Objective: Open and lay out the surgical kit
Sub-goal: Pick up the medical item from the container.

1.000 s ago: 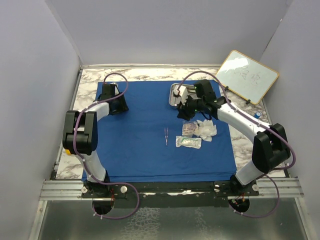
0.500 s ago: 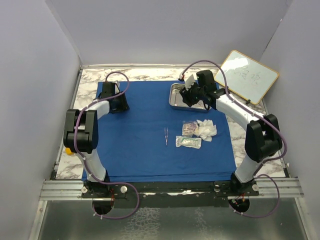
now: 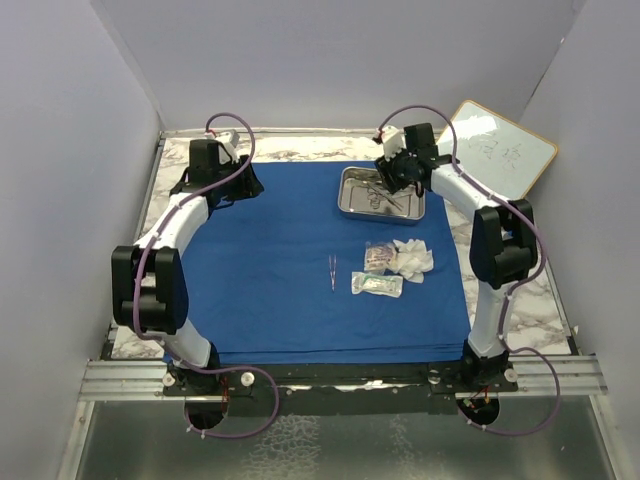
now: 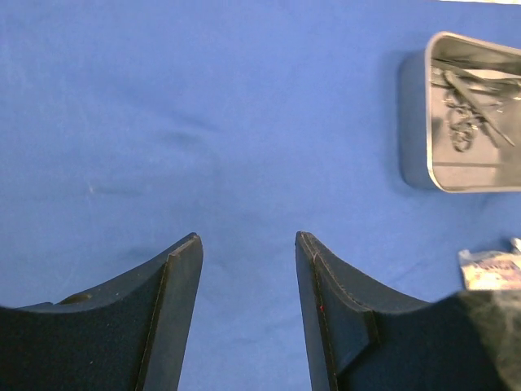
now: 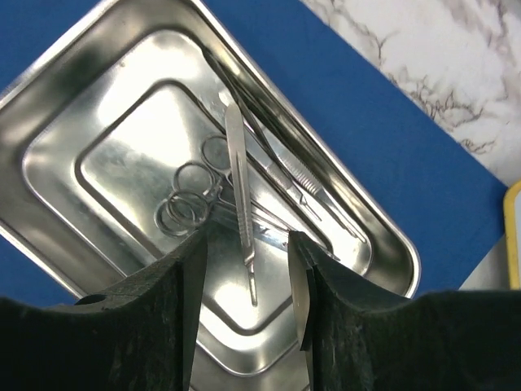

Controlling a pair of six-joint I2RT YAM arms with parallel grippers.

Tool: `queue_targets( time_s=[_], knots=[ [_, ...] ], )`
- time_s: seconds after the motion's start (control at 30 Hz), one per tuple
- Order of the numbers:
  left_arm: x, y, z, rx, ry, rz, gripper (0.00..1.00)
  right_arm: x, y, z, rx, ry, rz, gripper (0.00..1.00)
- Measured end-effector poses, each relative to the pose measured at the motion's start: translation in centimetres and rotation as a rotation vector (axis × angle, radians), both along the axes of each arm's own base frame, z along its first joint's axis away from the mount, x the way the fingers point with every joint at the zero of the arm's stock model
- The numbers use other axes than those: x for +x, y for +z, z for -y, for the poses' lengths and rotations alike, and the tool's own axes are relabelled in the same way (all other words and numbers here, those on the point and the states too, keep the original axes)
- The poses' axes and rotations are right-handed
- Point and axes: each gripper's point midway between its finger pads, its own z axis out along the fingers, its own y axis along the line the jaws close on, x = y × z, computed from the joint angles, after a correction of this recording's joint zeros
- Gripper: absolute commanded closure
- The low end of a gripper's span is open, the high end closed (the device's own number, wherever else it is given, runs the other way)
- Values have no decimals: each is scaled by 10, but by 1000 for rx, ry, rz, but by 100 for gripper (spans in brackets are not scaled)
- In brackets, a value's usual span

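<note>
The royal-blue cloth (image 3: 280, 270) lies spread flat on the table. The steel tray (image 3: 345, 195) stands on its far right part and holds scissors or forceps (image 5: 194, 199), a slim straight steel tool (image 5: 238, 179) and other thin tools. My right gripper (image 3: 393, 178) hovers open over the tray (image 5: 73, 65), with the slim tool lying below its jaws (image 5: 247, 236). Tweezers (image 3: 332, 272), white gauze (image 3: 412, 258) and two clear packets (image 3: 377, 285) lie on the cloth's middle right. My left gripper (image 3: 238, 186) is open and empty above bare cloth (image 4: 247, 238) at the far left.
A wood-framed whiteboard (image 3: 495, 152) leans at the far right, close to the right arm. The marble table (image 3: 520, 290) shows around the cloth. Grey walls close in the left, far and right sides. The tray (image 4: 415, 122) also shows at the left wrist view's right.
My right gripper has moved from beside the packets and gauze to the far side, over the tray. My left arm has swung its wrist toward the far left corner.
</note>
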Motion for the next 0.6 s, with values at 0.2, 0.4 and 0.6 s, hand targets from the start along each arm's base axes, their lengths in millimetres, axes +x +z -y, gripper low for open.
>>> queue_targets(
  time_s=[0.2,0.4,0.6],
  knots=[
    [-5,27,11,-32,-72,64,47,-5,-33,17,-32,-1,-103,56],
    [-10,34,16,-42,-112,87,47,-12,-50,18,-37,33,-170,56],
    [-14,35,20,-60,-136,89,47,-13,-66,17,-40,61,-210,60]
  ],
)
